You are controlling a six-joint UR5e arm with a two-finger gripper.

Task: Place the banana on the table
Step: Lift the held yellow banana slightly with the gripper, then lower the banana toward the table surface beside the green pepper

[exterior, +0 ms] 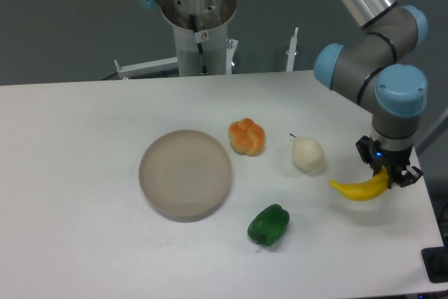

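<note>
No text, brand name or number can be read anywhere in this view. The only mark is a small round sticker (204, 35) with a red and white symbol on the white robot base column (201, 40) behind the desk, and it is too small to make out.

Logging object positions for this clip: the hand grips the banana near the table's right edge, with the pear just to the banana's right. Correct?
Not quite. The camera view shows the pear left of the banana, not right. The hand does grip it near the table's right edge.
</note>
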